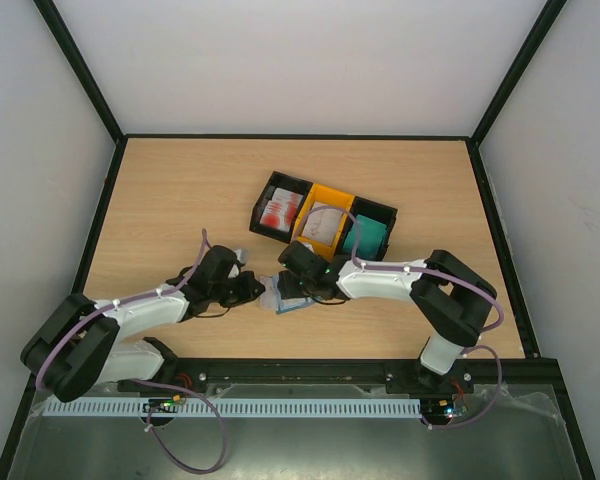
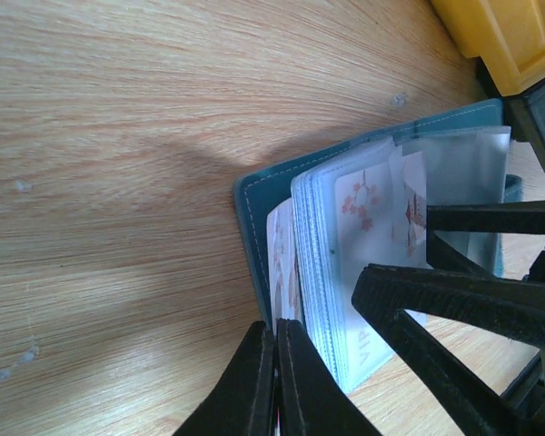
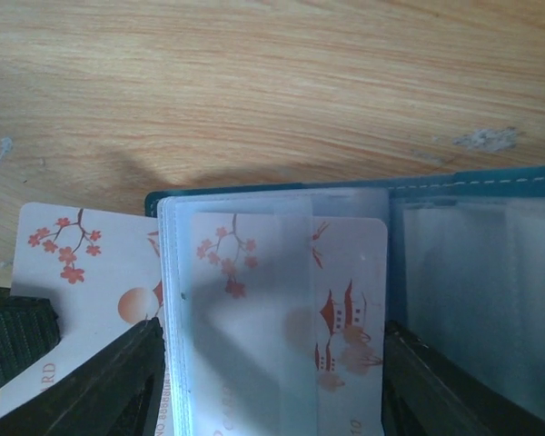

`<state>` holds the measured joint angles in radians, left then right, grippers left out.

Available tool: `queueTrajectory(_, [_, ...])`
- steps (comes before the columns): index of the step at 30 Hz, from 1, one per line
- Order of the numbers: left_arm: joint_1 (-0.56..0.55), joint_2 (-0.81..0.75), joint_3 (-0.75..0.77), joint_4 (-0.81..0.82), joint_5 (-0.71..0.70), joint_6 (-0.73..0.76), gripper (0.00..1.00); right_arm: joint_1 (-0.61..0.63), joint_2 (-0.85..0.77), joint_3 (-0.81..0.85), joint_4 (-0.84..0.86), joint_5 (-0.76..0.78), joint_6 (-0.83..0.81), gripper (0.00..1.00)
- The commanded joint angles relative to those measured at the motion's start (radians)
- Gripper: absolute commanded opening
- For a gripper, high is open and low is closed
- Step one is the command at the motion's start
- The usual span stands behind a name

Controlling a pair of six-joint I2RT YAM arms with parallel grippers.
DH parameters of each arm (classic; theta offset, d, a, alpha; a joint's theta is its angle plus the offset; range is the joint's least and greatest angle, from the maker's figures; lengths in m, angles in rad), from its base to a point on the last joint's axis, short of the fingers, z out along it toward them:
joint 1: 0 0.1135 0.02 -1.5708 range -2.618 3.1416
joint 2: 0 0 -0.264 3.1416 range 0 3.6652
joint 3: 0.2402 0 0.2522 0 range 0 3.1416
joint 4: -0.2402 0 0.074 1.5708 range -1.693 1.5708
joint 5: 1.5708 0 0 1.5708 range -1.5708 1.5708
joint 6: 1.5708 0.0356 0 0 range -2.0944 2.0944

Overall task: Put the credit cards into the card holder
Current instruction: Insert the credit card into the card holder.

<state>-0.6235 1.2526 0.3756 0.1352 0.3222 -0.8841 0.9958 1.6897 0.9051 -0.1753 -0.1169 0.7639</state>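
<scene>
The blue-teal card holder (image 1: 285,297) lies open on the wood between both grippers, its clear sleeves fanned up (image 2: 318,263); its cover edge (image 3: 472,182) shows in the right wrist view. My left gripper (image 2: 277,350) is shut on a red-and-white credit card (image 2: 282,259), which stands against the holder's left cover (image 2: 252,218). That same card (image 3: 82,263) sticks out left of the sleeves. A second red-and-white card (image 3: 350,300) sits partly inside a sleeve. My right gripper (image 3: 272,391) is open, one finger (image 3: 118,381) on each side of that sleeve and card.
Behind the holder stand three joined bins: a black one (image 1: 280,208) with red-and-white cards, a yellow one (image 1: 323,222) with whitish cards, a black one (image 1: 370,236) with teal cards. The yellow bin's corner (image 2: 500,36) is close by. Black rails frame the table.
</scene>
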Motion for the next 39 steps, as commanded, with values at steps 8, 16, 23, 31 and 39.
queueTrajectory(8, [-0.004, 0.033, 0.012, -0.072, 0.000, 0.033, 0.03, 0.010, 0.015, 0.049, -0.036, -0.036, -0.070, 0.61])
queueTrajectory(16, [-0.004, 0.024, 0.016, -0.087, -0.003, 0.037, 0.02, 0.011, -0.022, 0.052, -0.065, 0.063, -0.051, 0.61])
queueTrajectory(23, [-0.004, -0.070, 0.052, -0.177, -0.060, 0.036, 0.03, 0.011, -0.061, 0.070, -0.213, 0.214, -0.048, 0.55])
queueTrajectory(31, [-0.004, -0.126, 0.035, -0.143, -0.036, 0.005, 0.03, 0.055, -0.017, 0.126, -0.274, 0.187, -0.099, 0.46])
queueTrajectory(39, [-0.004, -0.111, -0.003, -0.032, 0.012, -0.030, 0.03, 0.095, 0.046, 0.177, -0.310, 0.226, -0.096, 0.37])
